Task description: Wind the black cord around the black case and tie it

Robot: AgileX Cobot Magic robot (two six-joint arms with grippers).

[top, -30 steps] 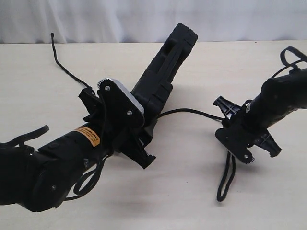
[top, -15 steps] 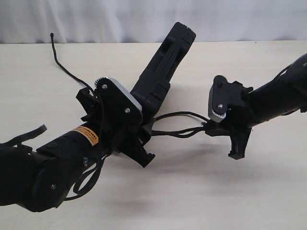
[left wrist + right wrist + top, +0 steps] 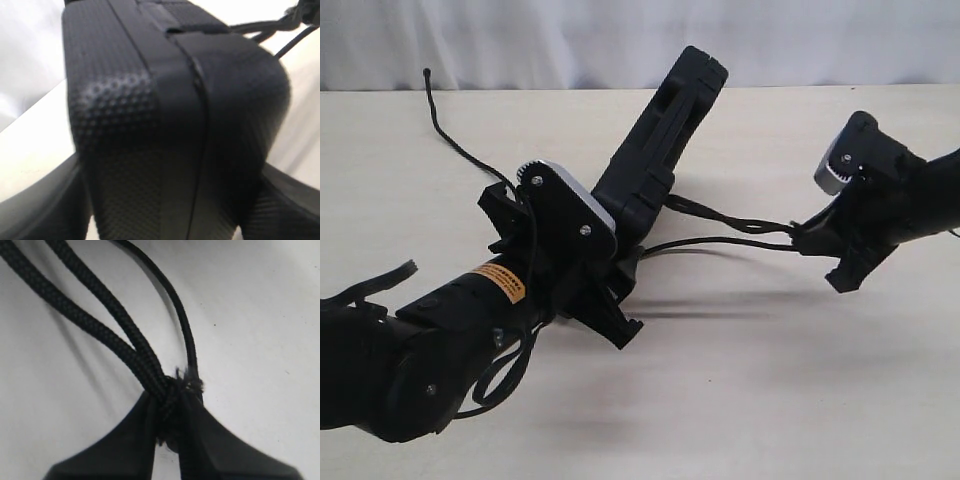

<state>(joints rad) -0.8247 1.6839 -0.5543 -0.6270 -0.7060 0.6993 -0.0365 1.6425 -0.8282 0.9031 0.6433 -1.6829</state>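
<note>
Firmly clamped between the fingers of the left gripper (image 3: 167,212), the black case (image 3: 665,130) tilts over the counter (image 3: 770,390); the right gripper (image 3: 172,432) pinches its fingers on the black cord (image 3: 730,226) at its frayed knot, strands stretched back to the case.

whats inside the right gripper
The frayed knot of the thin black braided cord, with three strands leading out of it. The right gripper covers whatever cord lies deeper.

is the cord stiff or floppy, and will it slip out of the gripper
Likely floppy: the cord wanders in loose bends past the case. Its braid looks grippy, and the right gripper pinches it at the frayed knot, so slipping seems unlikely. Probably light: the raised strands barely sag.
</note>
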